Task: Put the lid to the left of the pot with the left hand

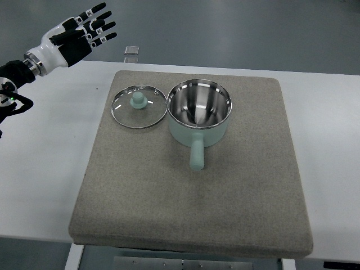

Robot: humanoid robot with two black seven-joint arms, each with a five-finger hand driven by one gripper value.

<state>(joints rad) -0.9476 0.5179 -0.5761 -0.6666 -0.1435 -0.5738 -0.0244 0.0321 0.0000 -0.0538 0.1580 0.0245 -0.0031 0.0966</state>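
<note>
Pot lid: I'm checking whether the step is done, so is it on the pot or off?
Off. The glass lid lies flat on the mat, knob up, left of the open pot. The left hand is away, fingers spread.

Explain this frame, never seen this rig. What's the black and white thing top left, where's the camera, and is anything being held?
That is the left hand of a two-armed humanoid robot: white palm shell, black fingers, on an arm coming in from the picture's left edge. The fingers are spread and hold nothing, and the hand is up past the table's far left corner. The right arm is out of view.

The single camera looks steeply down from the robot's own side.

On the white table lies a grey mat. On it stands a pale green pot, open, steel inside, handle pointing toward the camera. A glass lid with a green knob lies flat, knob up, just left of the pot, its rim at the pot's edge.
</note>
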